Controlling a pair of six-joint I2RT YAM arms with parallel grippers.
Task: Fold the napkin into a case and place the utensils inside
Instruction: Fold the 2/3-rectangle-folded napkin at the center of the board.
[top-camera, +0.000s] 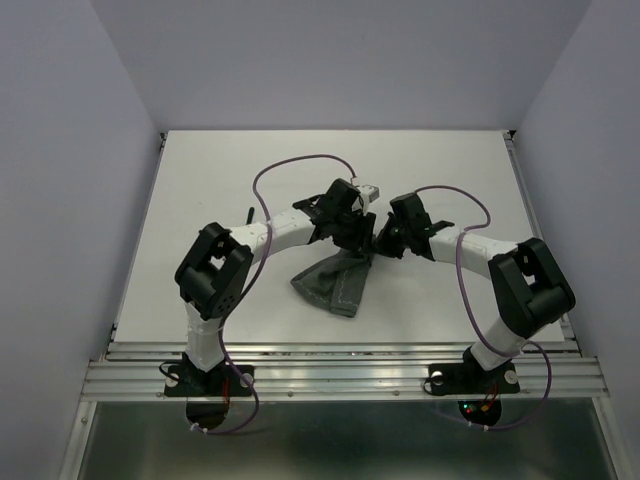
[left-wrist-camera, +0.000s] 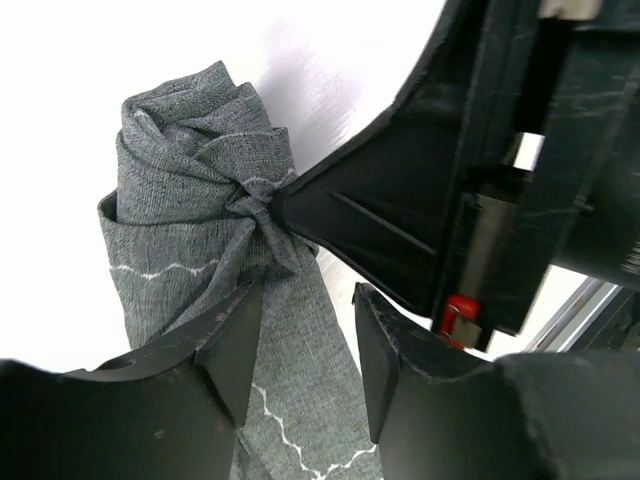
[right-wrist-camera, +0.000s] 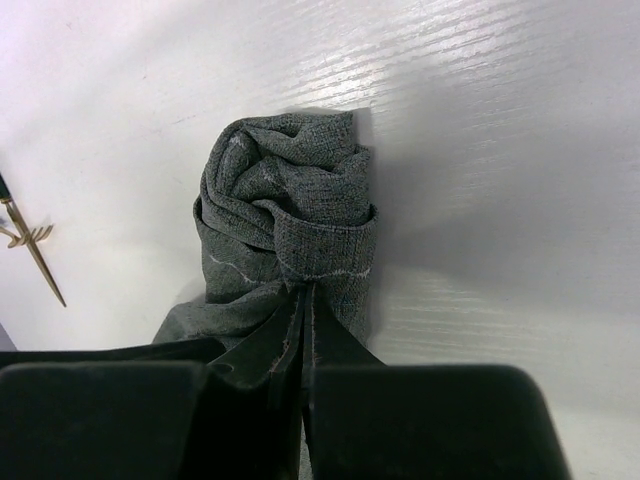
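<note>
Op: With my right hand (right-wrist-camera: 303, 300) pressed together on a fold of the napkin (right-wrist-camera: 285, 200), the cloth is pinned right at the fingertips.
QA: And the left?
Op: Left hand (left-wrist-camera: 305, 330) has its jaws apart. It straddles the cloth just beside that pinch and grips nothing.
QA: Which way does the cloth run?
Op: Straight out from the right hand's tips, long axis in line with its fingers. It's a bunched roll lying on the table (right-wrist-camera: 500, 150). In the top view it fans out from both hands toward the near edge.
QA: Utensils?
Op: The utensils (right-wrist-camera: 30, 245) are gold and thin, left of the roll in the right wrist view, well apart from it. I can't find them in the top view, so I can't tell which arm is nearer.
QA: Next move?
Op: My guess is the free left hand regrips. The roll looks too crumpled to be a case, and I see no clear mouth.
</note>
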